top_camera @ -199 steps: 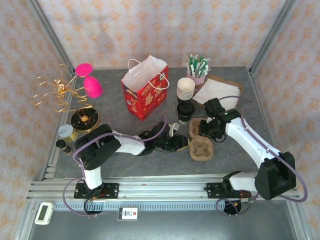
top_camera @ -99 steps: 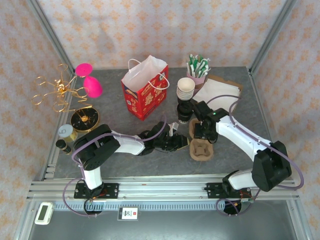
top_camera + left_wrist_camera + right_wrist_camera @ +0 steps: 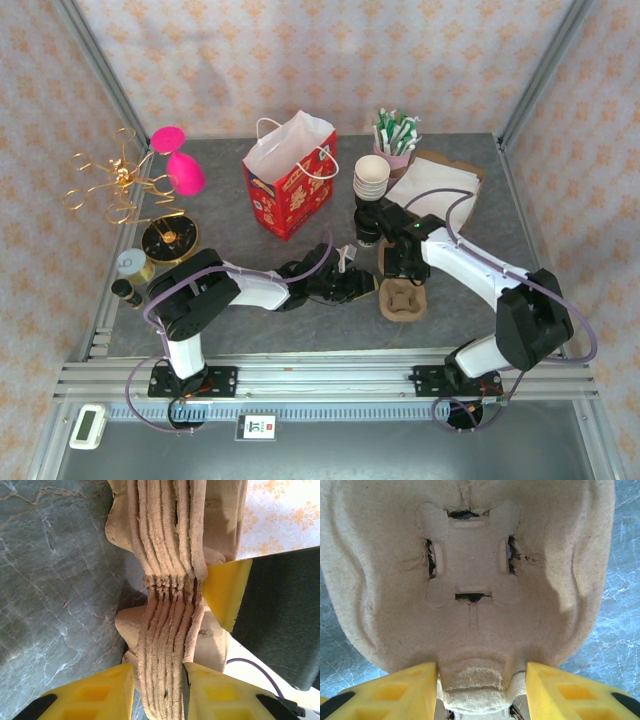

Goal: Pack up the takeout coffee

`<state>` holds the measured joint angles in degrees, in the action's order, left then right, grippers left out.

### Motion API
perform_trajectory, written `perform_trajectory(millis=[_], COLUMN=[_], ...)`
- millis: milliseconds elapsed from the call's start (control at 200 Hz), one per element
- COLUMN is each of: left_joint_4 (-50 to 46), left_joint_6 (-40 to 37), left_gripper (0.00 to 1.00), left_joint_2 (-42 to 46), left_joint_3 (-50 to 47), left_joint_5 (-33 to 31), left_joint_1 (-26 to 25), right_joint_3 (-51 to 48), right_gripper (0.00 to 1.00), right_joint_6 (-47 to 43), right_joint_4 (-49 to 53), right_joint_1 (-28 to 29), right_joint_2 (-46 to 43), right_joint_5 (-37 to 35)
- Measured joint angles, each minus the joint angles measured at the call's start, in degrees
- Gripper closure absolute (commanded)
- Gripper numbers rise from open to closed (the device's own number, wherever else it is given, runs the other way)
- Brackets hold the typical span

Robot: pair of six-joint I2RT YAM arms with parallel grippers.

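Trays [image 3: 167, 555]: light pulp, stiff but crushable, nested; best pinched at rim. Clamped edgewise in left claw [image 3: 157, 692]; straddled endwise by right claw [image 3: 481, 695], grip there unclear.

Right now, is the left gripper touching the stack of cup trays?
Touching. In the left wrist view, the left gripper has its two yellow fingers pressed against both sides of the stack of cup trays, with no gap.

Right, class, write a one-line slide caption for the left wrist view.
The left fingers pinch a stack of cardboard cup trays, seen edge-on, grey table behind.
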<state>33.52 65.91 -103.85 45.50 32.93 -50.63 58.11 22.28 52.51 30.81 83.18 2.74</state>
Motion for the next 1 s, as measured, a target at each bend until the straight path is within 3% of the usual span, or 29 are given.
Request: perform_trajectory(millis=[566, 1001], left_joint_4=[-0.02, -0.04], left_joint_6=[0.02, 0.00], left_gripper=[0.70, 0.67], left_joint_2=[0.00, 0.39], left_joint_3=[-0.22, -0.22], left_joint_5=[-0.39, -0.68], left_joint_1=[0.00, 0.00], right_joint_3=[0.00, 0.33], right_gripper=[0.65, 0.66], right_joint_6=[-0.02, -0.90], right_joint_4=[0.02, 0.24], right_joint_1=[0.37, -3.28], right_joint_2=[-1.22, -4.33], right_joint_5=[0.02, 3.17])
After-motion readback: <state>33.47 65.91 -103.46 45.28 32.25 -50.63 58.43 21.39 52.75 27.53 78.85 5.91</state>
